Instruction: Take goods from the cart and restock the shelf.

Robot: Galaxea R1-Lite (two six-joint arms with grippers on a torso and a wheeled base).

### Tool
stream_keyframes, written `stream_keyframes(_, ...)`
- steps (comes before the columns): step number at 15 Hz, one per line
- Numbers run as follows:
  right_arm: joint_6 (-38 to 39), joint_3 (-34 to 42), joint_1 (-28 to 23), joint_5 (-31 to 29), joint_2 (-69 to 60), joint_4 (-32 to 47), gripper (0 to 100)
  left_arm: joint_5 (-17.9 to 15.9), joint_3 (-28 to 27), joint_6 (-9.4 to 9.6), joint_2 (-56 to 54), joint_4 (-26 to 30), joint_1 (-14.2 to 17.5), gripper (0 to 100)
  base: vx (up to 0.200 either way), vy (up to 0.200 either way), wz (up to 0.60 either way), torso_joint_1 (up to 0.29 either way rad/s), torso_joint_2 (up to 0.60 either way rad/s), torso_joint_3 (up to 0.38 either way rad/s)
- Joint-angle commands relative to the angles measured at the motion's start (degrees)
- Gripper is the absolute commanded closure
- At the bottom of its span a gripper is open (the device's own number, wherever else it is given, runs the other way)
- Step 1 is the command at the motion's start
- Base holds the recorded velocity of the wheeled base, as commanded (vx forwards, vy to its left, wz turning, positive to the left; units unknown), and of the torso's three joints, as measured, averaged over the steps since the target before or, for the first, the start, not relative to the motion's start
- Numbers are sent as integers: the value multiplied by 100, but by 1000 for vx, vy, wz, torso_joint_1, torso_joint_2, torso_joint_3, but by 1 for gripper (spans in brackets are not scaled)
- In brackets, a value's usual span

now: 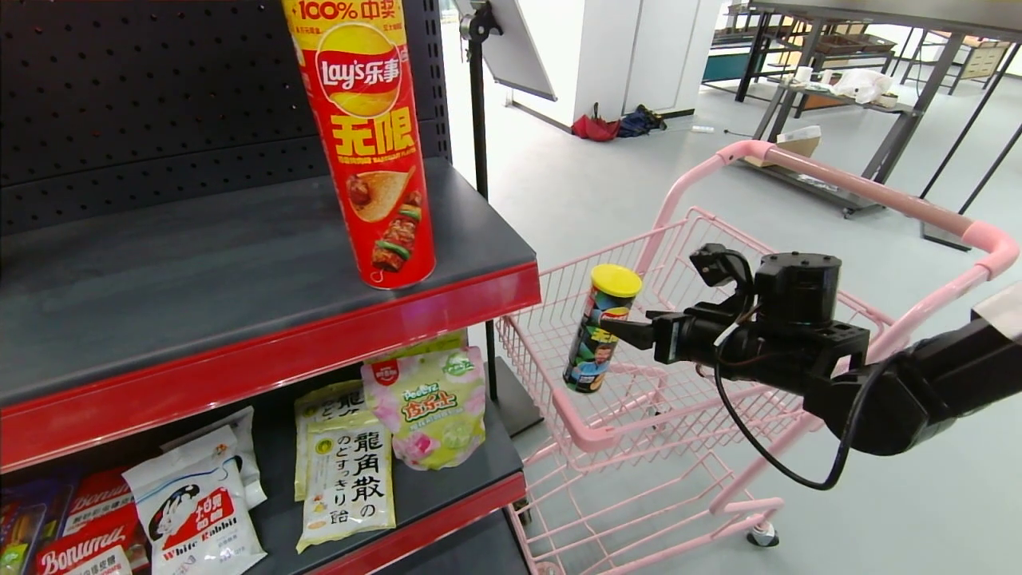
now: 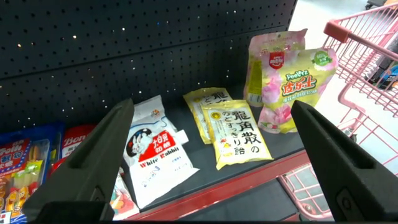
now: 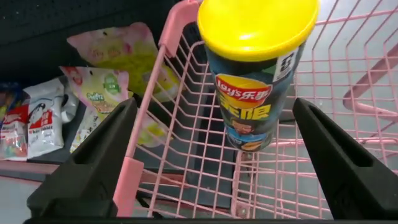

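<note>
A dark chip can with a yellow lid (image 1: 595, 351) stands upright in the front corner of the pink cart (image 1: 862, 188). My right gripper (image 1: 621, 329) is level with the can's upper half, open. In the right wrist view the can (image 3: 252, 93) stands between the spread fingers (image 3: 93, 168), just ahead of their tips, inside the cart's wire wall (image 3: 174, 25). A tall red chip can (image 1: 369, 144) stands near the front edge of the upper shelf (image 1: 200, 263). My left gripper (image 2: 212, 106) is open and holds nothing, facing the lower shelf's snack bags.
The lower shelf holds a pink-green bag (image 1: 431, 399) leaning up, a yellow bag (image 1: 347, 471) and a white candy bag (image 1: 200, 511) lying flat. A black pole (image 1: 479, 160) stands between shelf and cart. Metal tables (image 1: 838, 88) stand far behind on open floor.
</note>
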Motion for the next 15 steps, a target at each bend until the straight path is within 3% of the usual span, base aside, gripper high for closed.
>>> stream_keyframes(1, -82, -90, 43, -5, 257, 4, 0, 1, 0, -2, -2, 1, 1, 0, 0, 0, 0, 0, 0, 0)
stream_keyframes(15, -91, -1039, 60, -251, 1338, 4, 0, 1, 0, -2, -2, 1, 1, 0, 0, 0, 0, 0, 0, 0)
